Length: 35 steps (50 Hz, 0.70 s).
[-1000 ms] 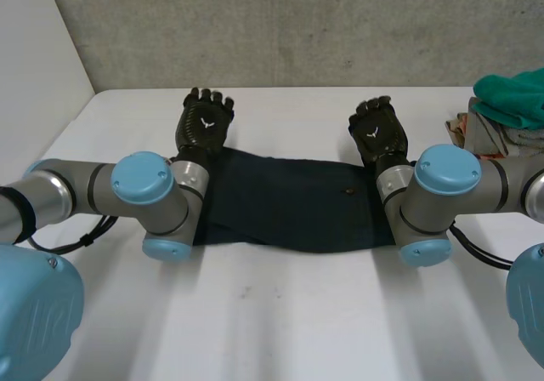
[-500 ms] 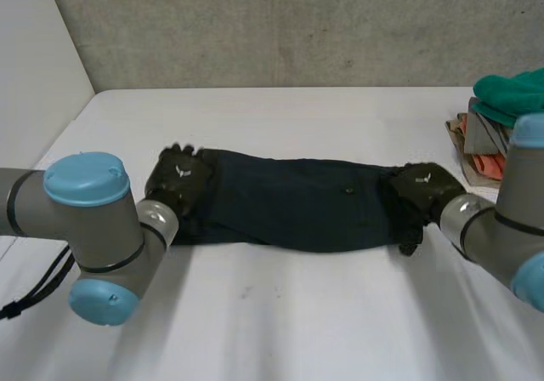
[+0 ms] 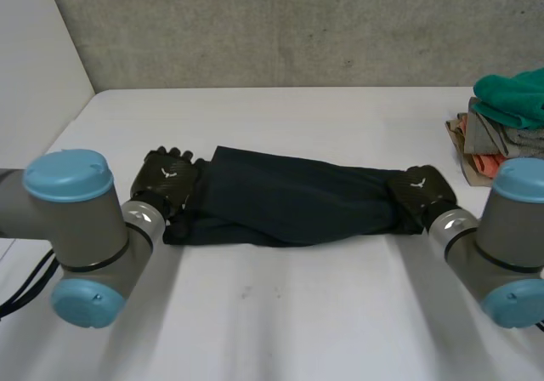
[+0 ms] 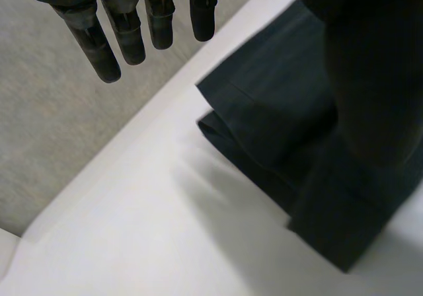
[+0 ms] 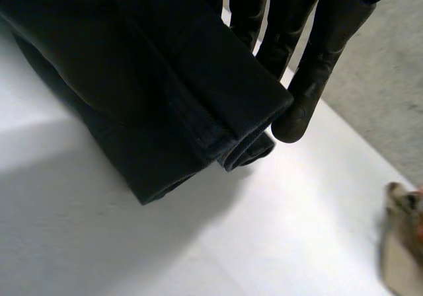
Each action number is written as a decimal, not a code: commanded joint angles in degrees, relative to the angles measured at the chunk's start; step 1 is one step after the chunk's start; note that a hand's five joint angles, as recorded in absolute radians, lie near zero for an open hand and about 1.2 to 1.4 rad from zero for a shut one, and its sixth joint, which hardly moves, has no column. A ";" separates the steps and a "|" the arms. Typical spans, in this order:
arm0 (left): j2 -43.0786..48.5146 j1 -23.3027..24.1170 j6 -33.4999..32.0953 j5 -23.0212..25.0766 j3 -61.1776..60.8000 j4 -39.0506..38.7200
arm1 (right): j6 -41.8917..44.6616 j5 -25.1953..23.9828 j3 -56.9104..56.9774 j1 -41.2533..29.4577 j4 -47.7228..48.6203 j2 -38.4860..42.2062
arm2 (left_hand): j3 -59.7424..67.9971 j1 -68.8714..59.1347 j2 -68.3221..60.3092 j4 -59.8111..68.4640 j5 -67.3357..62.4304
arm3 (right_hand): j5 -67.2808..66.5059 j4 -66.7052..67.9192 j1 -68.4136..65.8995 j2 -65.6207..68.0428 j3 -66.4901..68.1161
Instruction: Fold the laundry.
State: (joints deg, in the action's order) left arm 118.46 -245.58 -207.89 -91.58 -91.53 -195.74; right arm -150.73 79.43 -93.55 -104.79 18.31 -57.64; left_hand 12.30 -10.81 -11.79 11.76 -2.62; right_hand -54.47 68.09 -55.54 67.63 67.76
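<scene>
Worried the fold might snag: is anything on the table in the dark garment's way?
Nothing visible does. Bare table surrounds the dark garment; the clothes pile sits apart, beyond the right hand.

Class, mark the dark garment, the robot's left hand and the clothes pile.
dark garment (image 3: 289,201): head view, its middle.
left hand (image 3: 167,177): head view, back of the hand.
clothes pile (image 3: 515,97): head view, green top cloth.

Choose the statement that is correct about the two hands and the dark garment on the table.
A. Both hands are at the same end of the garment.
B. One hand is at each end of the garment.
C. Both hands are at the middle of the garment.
B: in the head view the left hand is at one end of the dark garment and the right hand is at the other end.
</scene>
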 commanded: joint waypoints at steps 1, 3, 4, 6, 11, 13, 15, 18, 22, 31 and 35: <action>-8.84 -0.16 0.03 0.35 -5.23 0.01 | 7.81 -1.29 -5.32 8.10 -3.98 -12.58 | -1.08 -0.41 0.57 -0.54 1.39 | -15.53 11.91 -24.46 12.37 12.24; -10.17 -0.25 0.03 0.44 -5.94 0.01 | 11.06 -1.73 -5.59 9.95 -4.86 -13.55 | -1.08 -0.41 0.57 -0.54 1.39 | -15.53 11.91 -24.46 12.37 12.24; -11.49 -0.42 0.03 0.44 -6.72 0.01 | 14.29 -2.25 -5.33 11.52 -5.65 -13.99 | -1.24 -0.24 0.74 -0.71 1.56 | -15.53 11.91 -24.46 12.37 12.24; -12.72 -0.69 0.12 0.44 -7.52 0.01 | 17.48 -2.69 -4.71 12.33 -6.09 -14.17 | -1.24 -0.24 0.74 -0.71 1.56 | -15.53 11.91 -24.46 12.37 12.24; -14.57 -0.95 1.08 0.44 -9.19 0.01 | 27.75 -4.63 -2.08 11.46 -6.10 -14.26 | -1.58 0.09 1.07 -1.05 1.90 | -15.53 11.91 -24.46 12.37 12.24; -14.66 -0.95 1.44 0.44 -9.37 0.01 | 30.22 -5.24 -0.94 9.44 -5.84 -14.26 | -1.58 0.09 1.07 -1.05 1.90 | -15.53 11.91 -24.46 12.37 12.24; -14.58 -1.04 2.14 0.44 -9.54 0.01 | 33.12 -6.99 0.90 4.10 -5.48 -13.99 | -1.58 0.09 1.07 -1.05 1.90 | -15.53 11.91 -24.46 12.37 12.24; -14.57 -1.04 2.84 0.35 -9.54 0.10 | 35.24 -9.98 3.28 -1.19 -5.04 -13.38 | -1.58 0.09 1.07 -1.05 1.90 | -15.53 11.91 -24.46 12.37 12.24; -14.66 -1.13 3.37 0.26 -9.54 0.10 | 36.65 -17.88 6.45 -8.05 -3.55 -8.47 | -1.58 0.09 1.07 -1.05 1.90 | -15.53 11.91 -24.46 12.37 12.24; -15.36 -1.92 3.37 0.09 -9.63 0.10 | 37.27 -26.87 13.48 -21.15 -0.21 5.07 | -1.58 0.09 1.07 -1.04 1.90 | -15.53 11.91 -24.46 12.37 12.24; -15.37 -2.00 3.37 0.09 -9.11 0.01 | 35.60 -24.76 14.98 -23.26 -0.38 6.14 | -1.58 0.09 1.07 -1.04 1.90 | 1.48 -5.10 -7.45 -4.63 -4.77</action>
State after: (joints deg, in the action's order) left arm 103.26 -247.27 -204.45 -91.42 -101.17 -195.64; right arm -113.25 52.29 -81.54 -124.04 17.87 -55.86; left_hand 12.30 -10.81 -11.79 11.76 -2.62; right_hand -56.29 67.90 -59.04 67.38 67.69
